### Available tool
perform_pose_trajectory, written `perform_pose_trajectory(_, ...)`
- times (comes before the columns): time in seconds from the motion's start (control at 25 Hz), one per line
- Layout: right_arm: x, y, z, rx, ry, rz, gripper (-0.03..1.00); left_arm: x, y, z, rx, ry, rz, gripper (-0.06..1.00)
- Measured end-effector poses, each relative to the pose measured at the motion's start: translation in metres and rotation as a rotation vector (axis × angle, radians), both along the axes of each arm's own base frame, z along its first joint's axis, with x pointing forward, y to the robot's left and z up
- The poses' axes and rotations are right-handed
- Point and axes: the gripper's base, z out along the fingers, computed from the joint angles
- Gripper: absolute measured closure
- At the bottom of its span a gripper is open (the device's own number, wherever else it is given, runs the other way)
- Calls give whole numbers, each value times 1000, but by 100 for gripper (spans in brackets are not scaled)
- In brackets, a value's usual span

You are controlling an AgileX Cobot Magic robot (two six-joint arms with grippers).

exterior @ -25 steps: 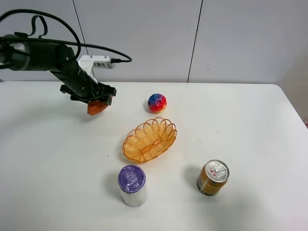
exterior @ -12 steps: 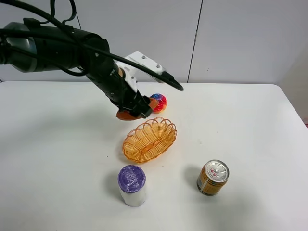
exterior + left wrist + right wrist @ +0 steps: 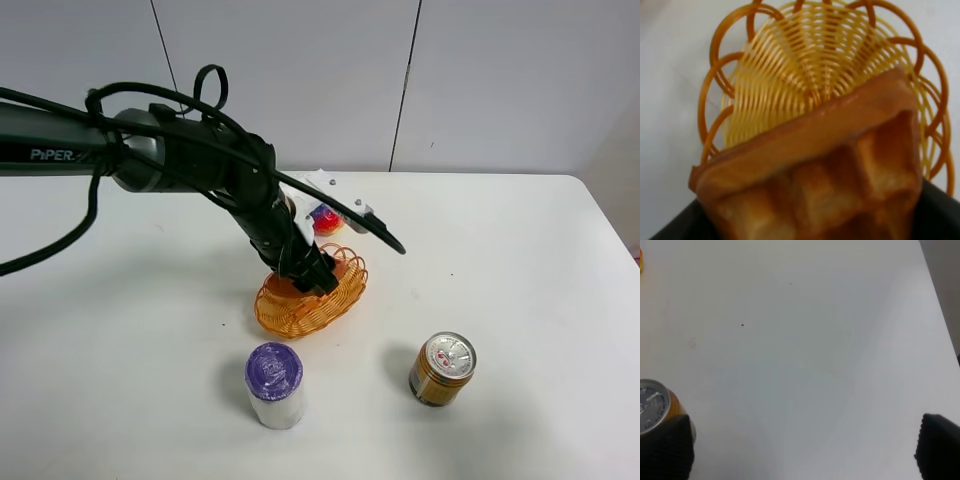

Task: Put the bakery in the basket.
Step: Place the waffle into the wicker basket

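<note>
Left gripper (image 3: 312,275) pinched bakery (image 3: 815,170) over basket (image 3: 710,95), seemingly just above weave. Placing step; next move called for release.

Ball (image 3: 326,221) just behind basket (image 3: 300,320), purple can (image 3: 274,384) and gold can (image 3: 442,368) standing in front.

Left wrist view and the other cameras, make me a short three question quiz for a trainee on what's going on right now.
1. True or false: the left end effector holds the waffle slice over the basket.
2. Which end effector holds nothing? A left, B right, C neither.
3. In the right wrist view, what stands beside the right end effector?
Key: 1 true; 2 B; 3 the gold can.
</note>
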Motion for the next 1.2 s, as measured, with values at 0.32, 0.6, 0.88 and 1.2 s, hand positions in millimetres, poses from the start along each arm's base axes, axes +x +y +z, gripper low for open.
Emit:
perform_pose_trajectory(0.32,0,0,0,0,0,0,9,3,-6,-21,-35,37,52,27)
perform_pose_trajectory(0.6,0,0,0,0,0,0,9,5,-7,-21,-49,22,58,27)
perform_pose_trajectory(0.88,0,0,0,0,0,0,9,4,-6,-21,-44,32,57,24)
perform_pose_trajectory(1.2,0,0,0,0,0,0,9,5,-7,-20,-60,20,73,-4)
